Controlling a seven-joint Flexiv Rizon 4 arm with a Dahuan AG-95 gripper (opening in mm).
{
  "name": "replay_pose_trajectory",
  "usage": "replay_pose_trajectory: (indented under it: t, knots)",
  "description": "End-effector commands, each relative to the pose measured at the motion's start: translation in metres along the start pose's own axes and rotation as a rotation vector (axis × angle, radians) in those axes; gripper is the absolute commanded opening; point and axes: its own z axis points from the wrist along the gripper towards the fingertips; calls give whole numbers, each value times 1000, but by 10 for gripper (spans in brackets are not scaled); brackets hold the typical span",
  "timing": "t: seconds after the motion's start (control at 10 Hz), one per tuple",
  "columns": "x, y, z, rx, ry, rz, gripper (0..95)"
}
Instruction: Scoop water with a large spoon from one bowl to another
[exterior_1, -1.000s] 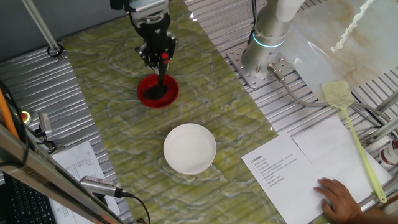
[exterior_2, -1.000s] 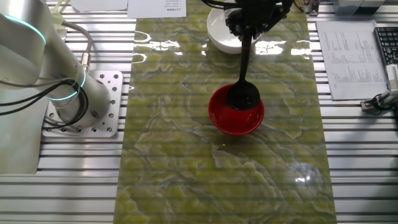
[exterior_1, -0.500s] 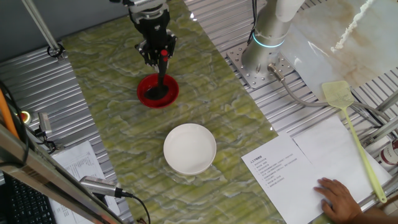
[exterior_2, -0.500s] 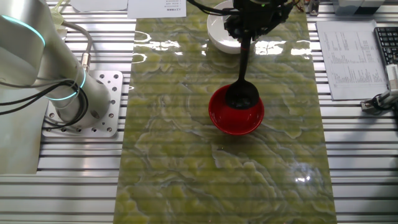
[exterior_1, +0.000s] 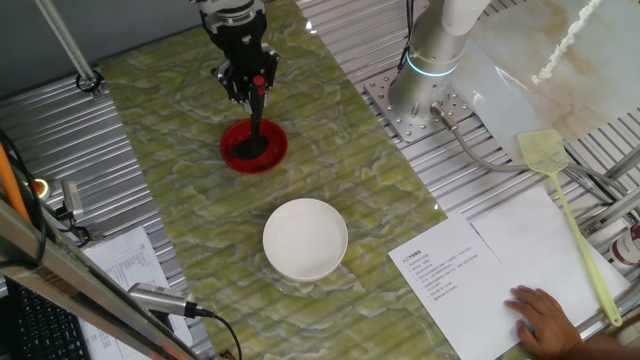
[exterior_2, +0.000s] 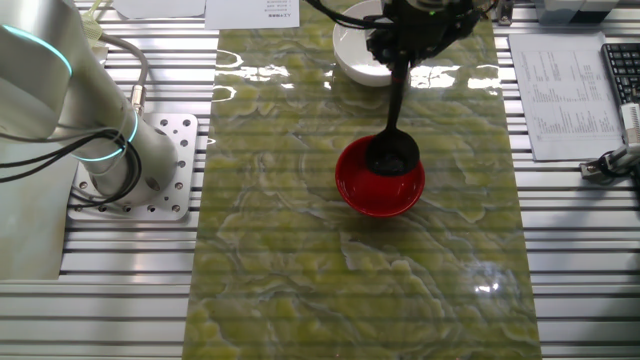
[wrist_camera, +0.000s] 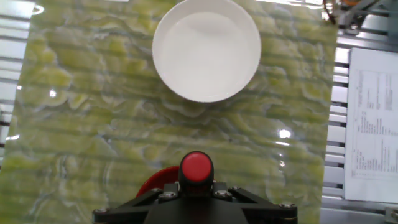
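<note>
My gripper (exterior_1: 252, 83) is shut on the upper handle of the large spoon (exterior_1: 257, 125), a black ladle with a red tip. Its cup (exterior_2: 391, 157) rests inside the small red bowl (exterior_2: 380, 190), and the handle leans up from the bowl toward the gripper (exterior_2: 403, 52). In the hand view the red handle tip (wrist_camera: 196, 167) stands between the black jaws, with a sliver of the red bowl (wrist_camera: 154, 183) beneath. The wider white bowl (exterior_1: 305, 238) sits apart on the green marbled mat, also visible as the white bowl (wrist_camera: 206, 48) ahead of the hand.
The robot base (exterior_1: 432, 60) stands at the right of the mat. A yellow-green fly swatter (exterior_1: 566, 206) lies at the right, next to papers (exterior_1: 480, 268) where a person's hand (exterior_1: 548, 320) rests. More papers (exterior_2: 560, 92) lie beside the mat.
The gripper has shifted slightly up and back with the ladle handle, tilting it a bit; the cup stays in the red bowl.
</note>
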Motion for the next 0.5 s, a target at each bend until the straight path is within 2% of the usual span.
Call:
replay_pose_trajectory:
  t: [0.1, 0.2, 0.3, 0.5]
  knots:
    - [3, 0, 0, 7, -22, 1, 0]
    - [5, 0, -1, 8, -26, -1, 0]
    - [8, 0, -2, 11, -48, 2, 0]
    - [9, 0, -3, 15, -65, 12, 0]
